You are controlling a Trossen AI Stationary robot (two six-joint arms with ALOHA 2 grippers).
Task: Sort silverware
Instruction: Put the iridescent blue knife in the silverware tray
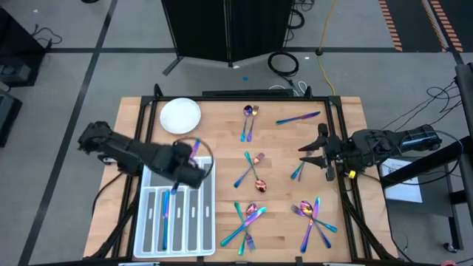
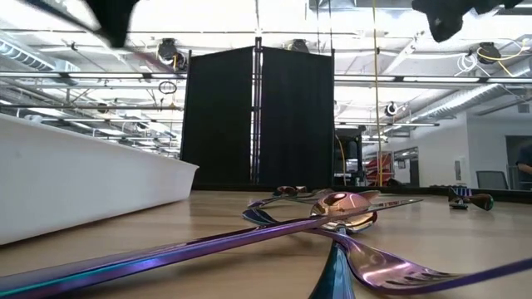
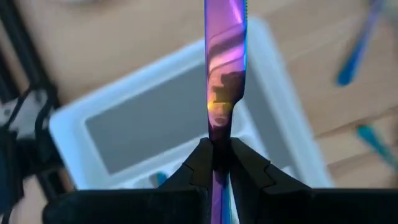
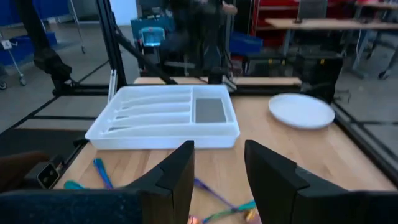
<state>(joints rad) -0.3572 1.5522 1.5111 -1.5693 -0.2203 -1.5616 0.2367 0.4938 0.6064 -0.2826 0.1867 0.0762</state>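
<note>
The left tool [image 1: 186, 171] hangs over the tray [image 1: 208, 222] at the desk's left side, clamped on a knife [image 3: 225, 68] whose purple-gold blade sticks out past the fingers [image 3: 199, 163]. The grip sits at the top of the handle, and the blade points across the arm's reach, which probably lets the piece be lined up with one of the long slots before it is let go. In the left wrist view the knife is above the tray's wide square compartment, so it is not yet over a slot that suits it. The tray has a row of narrow lengthwise compartments and that one square bay; the high view shows a few slim coloured pieces already lying in the narrow slots, though their kinds cannot be told, and the square bay looks bare. The white plate [image 1: 181, 115] beside the tray's far end holds nothing. The rest of the silverware [image 1: 251, 219] lies loose on the desk [image 1: 222, 133] in crossed little heaps to the right of the tray, with a blue knife [image 1: 298, 117] alone near the far edge. The right tool [image 1: 316, 154] waits at the desk's right edge, fingers [image 4: 177, 171] apart and holding nothing, well away from the tray.
</note>
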